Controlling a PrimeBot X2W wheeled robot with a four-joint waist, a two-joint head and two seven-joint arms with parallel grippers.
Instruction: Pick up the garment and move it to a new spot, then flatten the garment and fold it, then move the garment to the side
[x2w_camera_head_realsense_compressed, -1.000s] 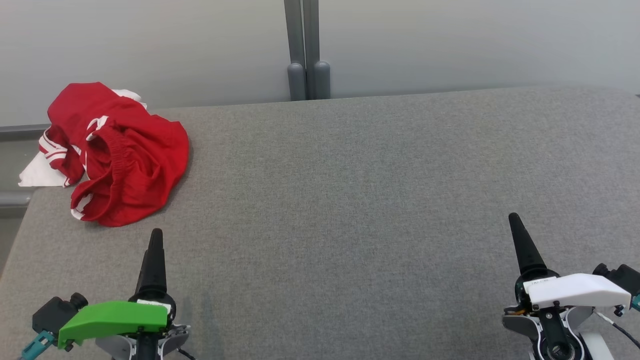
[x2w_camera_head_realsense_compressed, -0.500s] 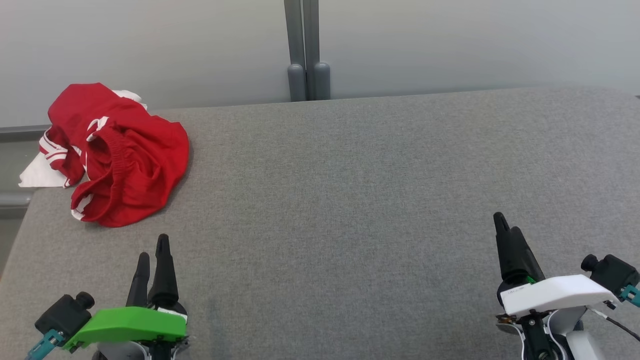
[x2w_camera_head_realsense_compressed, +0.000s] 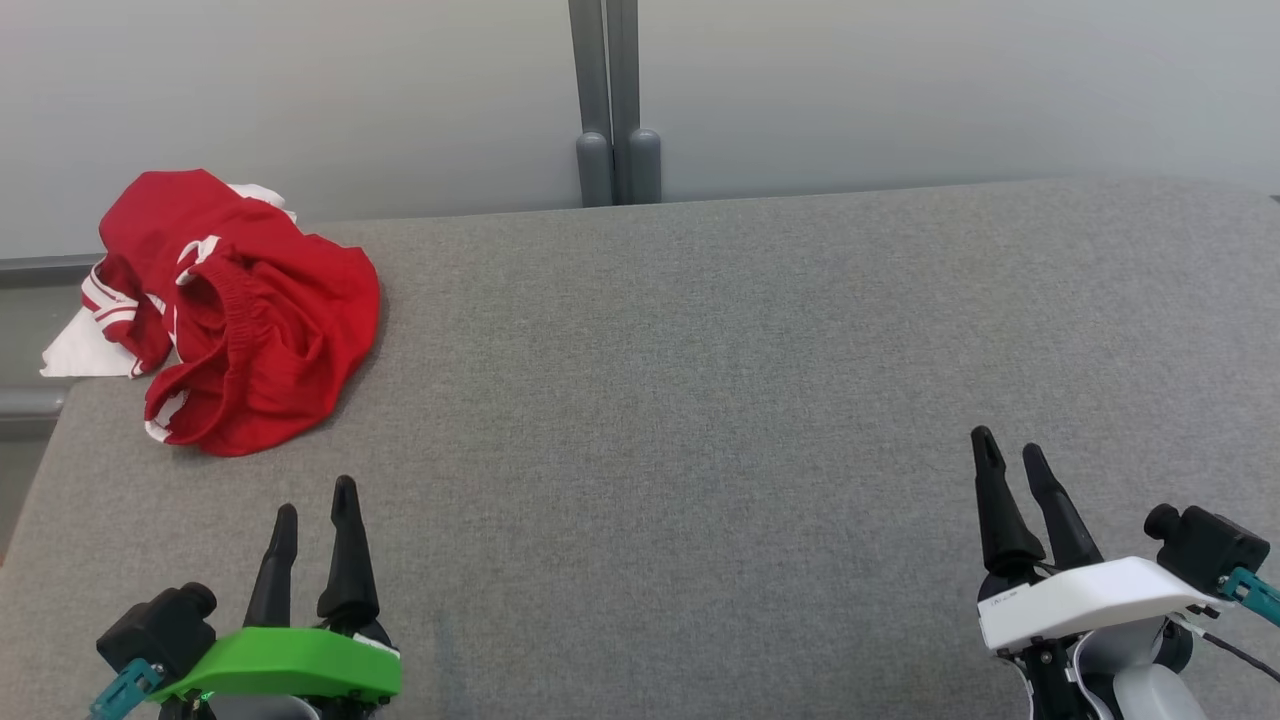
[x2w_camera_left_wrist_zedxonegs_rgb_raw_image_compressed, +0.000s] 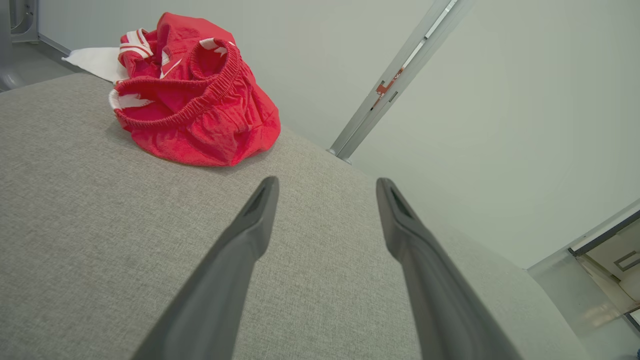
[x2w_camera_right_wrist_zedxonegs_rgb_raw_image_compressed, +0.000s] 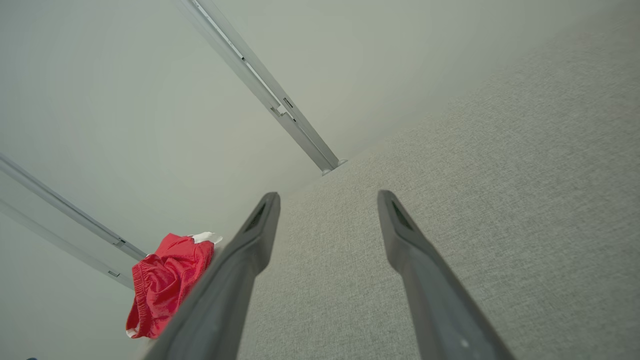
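The garment (x2w_camera_head_realsense_compressed: 240, 320) is a crumpled heap of red cloth with white stripes and an elastic waistband, lying at the far left corner of the grey table (x2w_camera_head_realsense_compressed: 700, 400). It also shows in the left wrist view (x2w_camera_left_wrist_zedxonegs_rgb_raw_image_compressed: 195, 100) and, small, in the right wrist view (x2w_camera_right_wrist_zedxonegs_rgb_raw_image_compressed: 165, 285). My left gripper (x2w_camera_head_realsense_compressed: 315, 495) stands open near the front left, a short way in front of the garment, nothing between its fingers. My right gripper (x2w_camera_head_realsense_compressed: 1008, 448) is open and empty at the front right, far from the garment.
A white sheet (x2w_camera_head_realsense_compressed: 85, 350) lies under the garment's left side and hangs over the table's left edge. A grey post (x2w_camera_head_realsense_compressed: 606, 100) stands against the pale wall behind the table's far edge.
Both grippers have turned about their wrists, so the two fingers of each now show side by side instead of one behind the other. The garment has not moved.
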